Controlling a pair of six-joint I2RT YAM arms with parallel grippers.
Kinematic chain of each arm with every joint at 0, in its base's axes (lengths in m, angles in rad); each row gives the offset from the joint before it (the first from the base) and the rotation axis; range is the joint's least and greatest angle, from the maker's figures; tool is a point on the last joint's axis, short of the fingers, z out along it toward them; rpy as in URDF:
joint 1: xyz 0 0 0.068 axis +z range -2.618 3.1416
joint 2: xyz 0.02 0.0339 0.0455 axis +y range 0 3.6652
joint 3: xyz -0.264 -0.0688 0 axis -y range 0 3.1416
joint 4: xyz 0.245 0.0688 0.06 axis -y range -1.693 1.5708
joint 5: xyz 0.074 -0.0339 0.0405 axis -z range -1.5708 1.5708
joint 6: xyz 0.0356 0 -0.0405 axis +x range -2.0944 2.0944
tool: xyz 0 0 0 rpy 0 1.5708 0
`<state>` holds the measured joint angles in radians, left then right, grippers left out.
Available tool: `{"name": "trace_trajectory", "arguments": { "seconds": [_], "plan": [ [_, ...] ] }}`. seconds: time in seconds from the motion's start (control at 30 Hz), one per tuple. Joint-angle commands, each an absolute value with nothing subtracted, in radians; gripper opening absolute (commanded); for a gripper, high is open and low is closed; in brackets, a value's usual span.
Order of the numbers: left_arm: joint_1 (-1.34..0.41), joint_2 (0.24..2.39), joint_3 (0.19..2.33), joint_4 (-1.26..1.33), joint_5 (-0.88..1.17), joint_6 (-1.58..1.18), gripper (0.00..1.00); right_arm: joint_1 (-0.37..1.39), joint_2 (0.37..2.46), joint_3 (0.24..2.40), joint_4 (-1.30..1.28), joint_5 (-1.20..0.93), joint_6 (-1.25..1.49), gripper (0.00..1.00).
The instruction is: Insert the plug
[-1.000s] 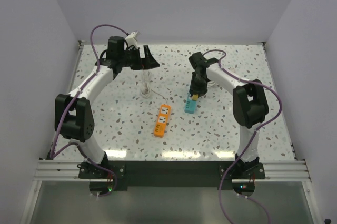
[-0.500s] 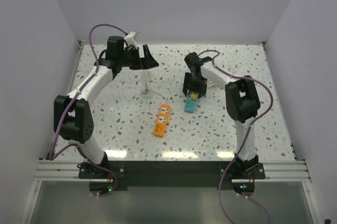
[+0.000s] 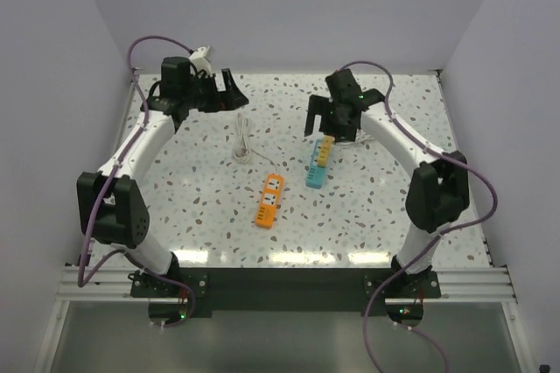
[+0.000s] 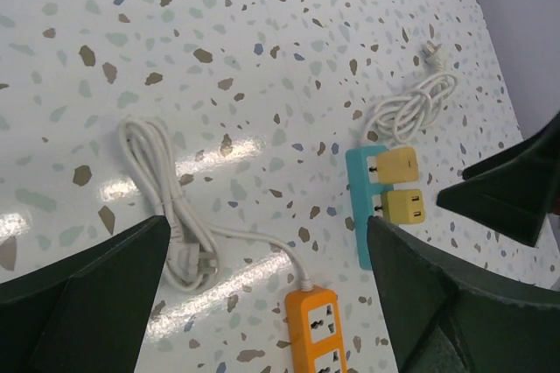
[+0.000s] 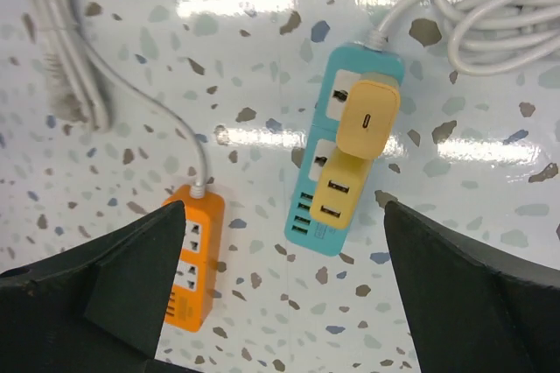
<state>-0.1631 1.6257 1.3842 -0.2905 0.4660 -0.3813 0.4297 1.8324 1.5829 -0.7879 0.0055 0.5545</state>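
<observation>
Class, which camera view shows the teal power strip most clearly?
The right wrist view: the teal power strip sits central and close, with its sockets and ports plain. The left wrist view shows it smaller, at an angle, towards the right. The top external view shows it whole but tiny.

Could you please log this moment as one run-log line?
right claw: open, empty | yellow plugs: both on teal strip | left claw: open, empty | orange strip: unoccupied
</observation>
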Motion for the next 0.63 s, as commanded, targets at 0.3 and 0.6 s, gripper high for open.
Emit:
{"name": "trace_trajectory", "arguments": {
  "seconds": [0.3,0.6],
  "plan": [
    [-0.13,1.462,1.425,-0.382,0.223,-0.316,1.0,0.161,1.454,1.298,-0.499,-0.088,0.476,0.99],
    [-0.13,1.387,1.361,-0.351,0.154,-0.302,1.0,0.083,1.181,1.172,-0.445,0.116,0.38,0.99]
  ]
}}
